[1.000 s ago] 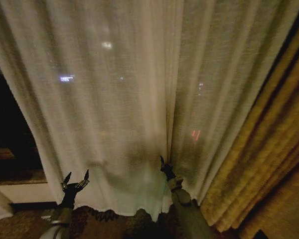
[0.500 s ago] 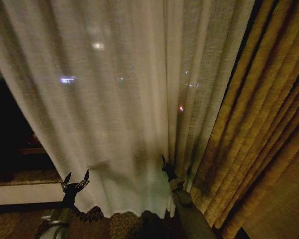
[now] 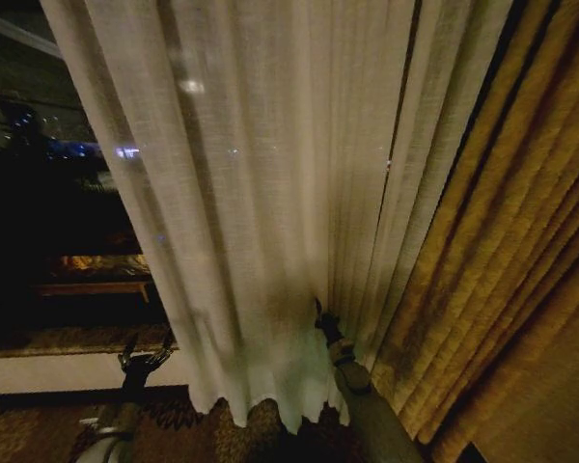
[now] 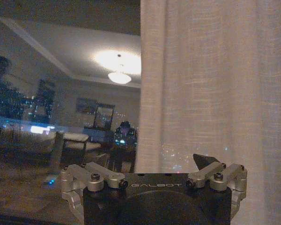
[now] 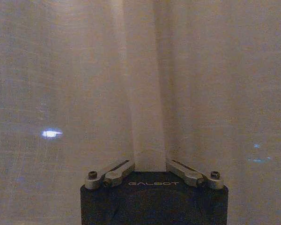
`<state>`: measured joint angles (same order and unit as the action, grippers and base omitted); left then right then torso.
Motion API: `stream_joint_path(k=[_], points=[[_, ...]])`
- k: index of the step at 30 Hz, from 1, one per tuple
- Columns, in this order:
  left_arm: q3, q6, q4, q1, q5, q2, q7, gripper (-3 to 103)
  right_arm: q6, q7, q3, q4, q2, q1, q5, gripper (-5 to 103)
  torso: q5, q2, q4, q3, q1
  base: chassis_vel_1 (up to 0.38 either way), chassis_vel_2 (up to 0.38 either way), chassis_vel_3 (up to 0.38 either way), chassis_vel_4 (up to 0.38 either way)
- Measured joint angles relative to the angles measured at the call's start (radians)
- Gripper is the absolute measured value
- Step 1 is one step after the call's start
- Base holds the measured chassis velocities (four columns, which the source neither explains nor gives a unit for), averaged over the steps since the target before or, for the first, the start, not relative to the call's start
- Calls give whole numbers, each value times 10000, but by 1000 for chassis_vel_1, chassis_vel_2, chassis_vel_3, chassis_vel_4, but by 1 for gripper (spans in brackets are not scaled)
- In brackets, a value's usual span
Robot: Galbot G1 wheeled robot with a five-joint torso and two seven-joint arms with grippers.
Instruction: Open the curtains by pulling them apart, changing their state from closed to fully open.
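Low down, the right end effector (image 3: 318, 313) pinched a fold of the curtains (image 3: 270, 193), bunched beside the golden drapes (image 3: 502, 270). Left of it, the left end effector (image 3: 145, 349) hung spread and empty before the dark window (image 3: 48, 193).

the head view looks forward and down at the curtains (image 3: 270, 193) from 12 to 2 o'clock. both wrist views face that fabric close up.

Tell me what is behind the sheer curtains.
Behind the curtains, small lights glow through the weave. Beside their left edge, bare window glass shows a dark night view with reflections. The rest behind the fabric is covered. The right gripper is pressed into the fabric.
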<state>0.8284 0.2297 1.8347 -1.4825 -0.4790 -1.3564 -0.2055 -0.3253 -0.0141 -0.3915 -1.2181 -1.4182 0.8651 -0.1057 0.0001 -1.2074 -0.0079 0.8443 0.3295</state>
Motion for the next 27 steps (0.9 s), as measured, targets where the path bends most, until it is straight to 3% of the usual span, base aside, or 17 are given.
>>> stream_joint_path(k=[4, 14, 18, 23, 27], points=[[0, 0, 0, 0, 0, 1, 0, 100, 130, 403, -390, 346, 198, -345, -3, 0, -2, 1, 1, 0, 0, 0, 0, 0, 0], [-3, 0, 0, 1, 0, 0, 0, 100, 595, 2393, -1174, 739, 1196, -609, 674, 0, -1, 0, -1, 0, 0, 0, 0, 0, 0], [-3, 0, 0, 1, 0, 0, 0, 100, 1116, 3369, -1438, 833, 1613, -627, 705, 0, -1, 0, -2, 0, 0, 0, 0, 0, 0], [-2, 0, 0, 0, 0, 0, 0, 100, 1509, 4136, -1618, 839, 1838, -522, 964, 0, 0, 0, -3, 0, 0, 0, 0, 0, 0], [-2, 0, 0, 1, 0, 0, 0, 100, 1623, 4311, -1638, 619, 1859, -305, 1008, 0, 0, 0, -3, 0, 0, 0, 0, 0, 0]])
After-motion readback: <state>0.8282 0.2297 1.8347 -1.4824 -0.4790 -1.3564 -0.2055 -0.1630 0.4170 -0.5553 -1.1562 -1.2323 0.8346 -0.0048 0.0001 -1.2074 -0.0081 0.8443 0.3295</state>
